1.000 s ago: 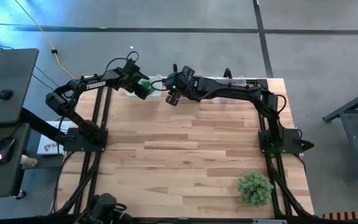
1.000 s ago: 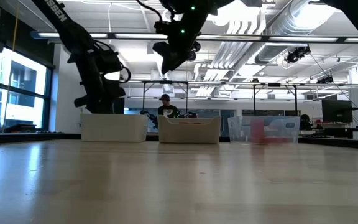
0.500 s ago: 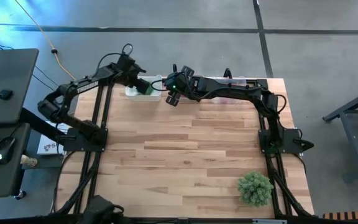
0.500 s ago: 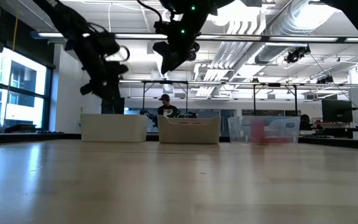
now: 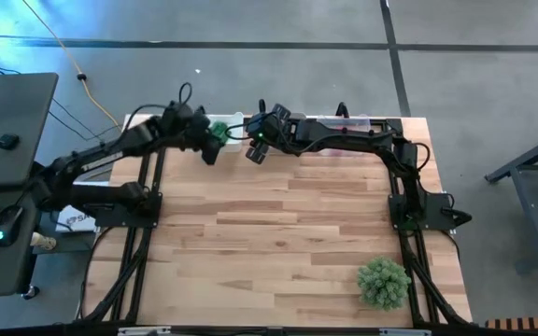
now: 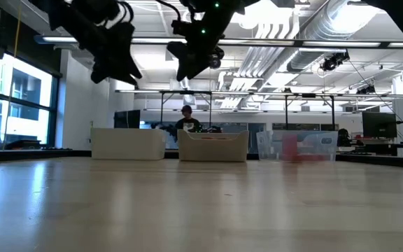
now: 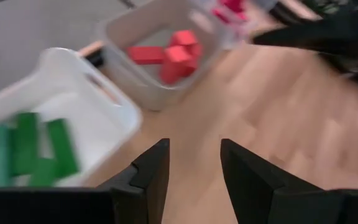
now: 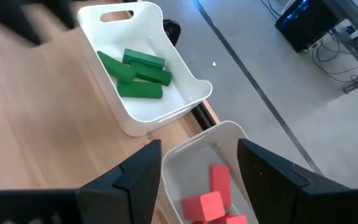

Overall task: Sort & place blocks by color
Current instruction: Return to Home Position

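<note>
We see the left arm (image 5: 110,151) stretched from the table's (image 5: 278,233) left edge toward its far edge, with the left gripper (image 5: 207,150) held high above the wood. Its fingers (image 7: 151,171) stand apart with nothing between them. The right arm (image 5: 344,140) runs along the far edge from the right side. The right gripper (image 5: 256,152) hangs just beside the left one, raised, its fingers (image 8: 269,177) likewise spread and empty.

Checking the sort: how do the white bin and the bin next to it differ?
The white bin holds green blocks, long bars; the neighbouring bin holds salmon-red blocks, chunkier cubes. The white bin shows a handle slot; none shows on the neighbouring bin. Both are open-topped, side by side.
</note>
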